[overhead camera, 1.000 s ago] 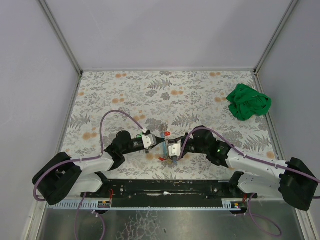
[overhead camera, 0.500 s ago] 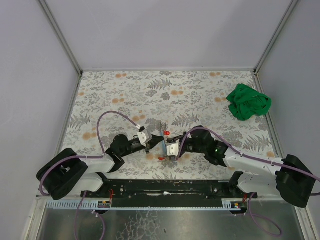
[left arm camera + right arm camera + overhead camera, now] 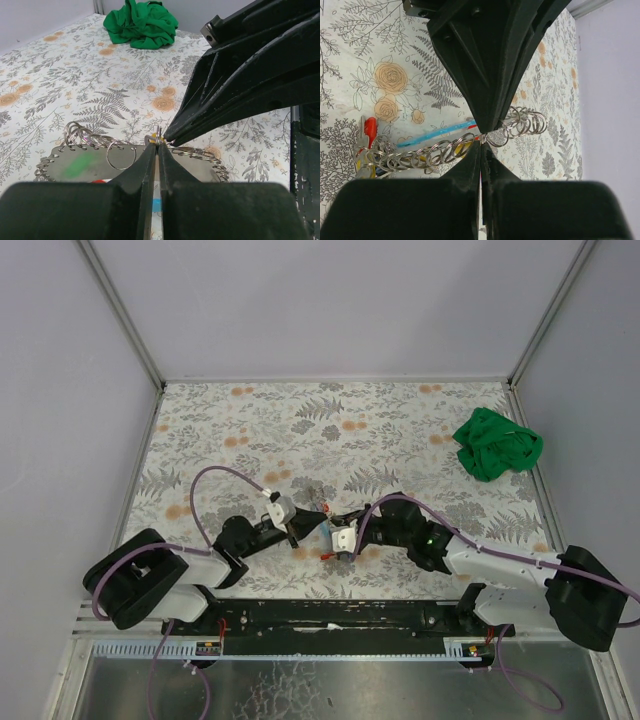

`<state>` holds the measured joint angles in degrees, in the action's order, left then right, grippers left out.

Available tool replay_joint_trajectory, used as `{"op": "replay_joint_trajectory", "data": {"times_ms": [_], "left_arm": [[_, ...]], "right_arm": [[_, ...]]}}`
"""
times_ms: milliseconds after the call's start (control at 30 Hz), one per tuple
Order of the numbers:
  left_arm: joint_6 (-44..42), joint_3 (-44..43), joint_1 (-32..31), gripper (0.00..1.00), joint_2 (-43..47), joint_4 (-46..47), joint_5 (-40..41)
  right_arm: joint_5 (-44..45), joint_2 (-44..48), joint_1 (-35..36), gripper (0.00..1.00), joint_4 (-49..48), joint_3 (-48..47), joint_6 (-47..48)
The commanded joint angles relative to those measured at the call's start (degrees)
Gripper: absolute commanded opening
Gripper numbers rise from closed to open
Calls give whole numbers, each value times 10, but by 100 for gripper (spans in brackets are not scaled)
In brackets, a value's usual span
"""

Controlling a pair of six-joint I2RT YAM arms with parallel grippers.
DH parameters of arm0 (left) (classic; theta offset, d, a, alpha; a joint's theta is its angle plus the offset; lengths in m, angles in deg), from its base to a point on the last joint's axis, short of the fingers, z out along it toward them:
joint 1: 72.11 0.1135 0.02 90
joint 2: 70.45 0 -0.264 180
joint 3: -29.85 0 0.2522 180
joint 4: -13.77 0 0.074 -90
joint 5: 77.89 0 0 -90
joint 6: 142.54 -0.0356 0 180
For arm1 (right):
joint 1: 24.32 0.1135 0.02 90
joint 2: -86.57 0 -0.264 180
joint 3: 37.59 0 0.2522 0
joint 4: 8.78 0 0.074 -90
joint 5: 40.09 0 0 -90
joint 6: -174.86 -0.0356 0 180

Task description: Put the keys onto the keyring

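My left gripper (image 3: 157,145) (image 3: 318,513) and right gripper (image 3: 481,141) (image 3: 330,525) meet tip to tip low over the table's near middle, both shut. Between the tips stands a thin upright keyring (image 3: 158,134), pinched by the right fingers. The right fingertips (image 3: 172,136) close on thin metal at the same spot. A yellow bit (image 3: 150,141) shows right beside it, perhaps a key's cap. A chain of several steel rings (image 3: 420,156) lies under the grippers, with a loose ring (image 3: 121,154) on a grey plate (image 3: 60,172). A blurred green patch (image 3: 80,162) shows on that plate. No key blade shows clearly.
A crumpled green cloth (image 3: 497,445) (image 3: 142,22) lies at the far right of the flowered table top (image 3: 300,420). A red cap (image 3: 370,125) and a light blue strip (image 3: 435,132) lie among the rings. Grey walls close in the table's sides and back.
My left wrist has drawn back to the left, so its fingers now reach rightward to the right gripper's tips. The right arm has shifted only slightly. Both stayed shut.
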<state>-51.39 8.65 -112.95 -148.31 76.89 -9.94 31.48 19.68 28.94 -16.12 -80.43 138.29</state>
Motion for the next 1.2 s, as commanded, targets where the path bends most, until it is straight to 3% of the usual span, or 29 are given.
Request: {"op": "replay_joint_trajectory", "data": {"times_ms": [0,167,467,667,933,1167], "left_arm": [[11,6,1,5,2,121,19],[11,14,1,18,12,103,21],[-39,-1,2,26,86,-32,0],[-112,-34,2,28,116,-164,-51],[-160,-81,11,28,62,-226,-166],[-172,-98,14,28,45,-245,-161]], "right_arm": [[15,20,8,0,13,-5,11],[28,31,8,0,45,-17,31],[31,48,9,0,77,-32,60],[32,51,9,0,97,-46,76],[23,57,8,0,111,-56,87],[16,58,9,0,114,-55,88]]}}
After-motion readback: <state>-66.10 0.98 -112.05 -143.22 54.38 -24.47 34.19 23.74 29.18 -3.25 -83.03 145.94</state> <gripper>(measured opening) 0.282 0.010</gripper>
